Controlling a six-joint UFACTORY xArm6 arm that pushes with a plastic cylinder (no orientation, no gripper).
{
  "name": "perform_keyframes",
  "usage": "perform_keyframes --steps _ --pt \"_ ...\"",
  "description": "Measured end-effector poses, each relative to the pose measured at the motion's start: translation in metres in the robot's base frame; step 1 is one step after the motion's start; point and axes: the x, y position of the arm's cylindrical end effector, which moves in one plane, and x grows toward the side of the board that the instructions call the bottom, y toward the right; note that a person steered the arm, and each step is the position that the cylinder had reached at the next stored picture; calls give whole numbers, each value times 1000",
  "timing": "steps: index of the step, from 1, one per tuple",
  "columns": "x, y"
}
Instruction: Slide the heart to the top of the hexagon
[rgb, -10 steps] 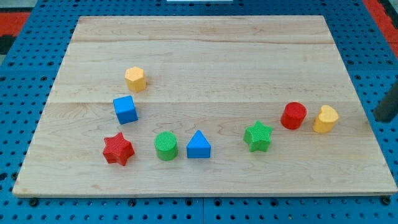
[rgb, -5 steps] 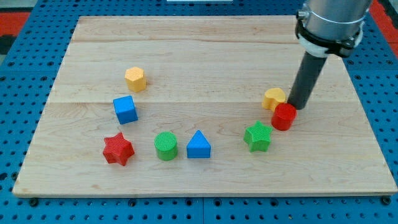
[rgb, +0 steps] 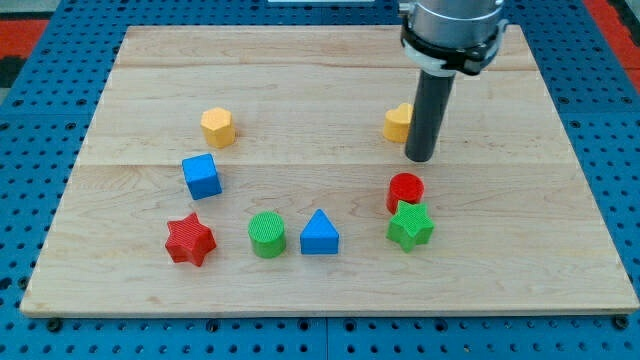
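Observation:
The yellow heart (rgb: 398, 122) lies right of the board's middle, partly hidden behind my rod. My tip (rgb: 420, 158) rests on the board just right of and below the heart, touching or nearly touching it. The yellow hexagon (rgb: 217, 126) sits far off at the view's left, at about the same height as the heart.
A blue cube (rgb: 202, 175) lies just below the hexagon. A red star (rgb: 190, 239), a green cylinder (rgb: 267, 234) and a blue triangle (rgb: 319, 233) line the lower board. A red cylinder (rgb: 405, 191) touches a green star (rgb: 410, 225) below my tip.
My rod has moved left and up, pushing the heart up-left. The red cylinder has shifted left and down against the green star.

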Motion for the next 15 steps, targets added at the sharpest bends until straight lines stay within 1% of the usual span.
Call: perform_keyframes --steps 1,2,3,4,5,6,7,8,9,10,11,12,13,14,15 --pt "-40 -5" --pt "-61 -17" --pt "-72 -25" --pt "-78 -67" --pt "-80 -66" --pt "-104 -19" --pt "-117 -42" --pt "-117 -140" --pt "-117 -157" --pt "-117 -154" --pt "-117 -132" --pt "-116 -169" --pt "-116 -192" --pt "-112 -165" --pt "-84 -135"
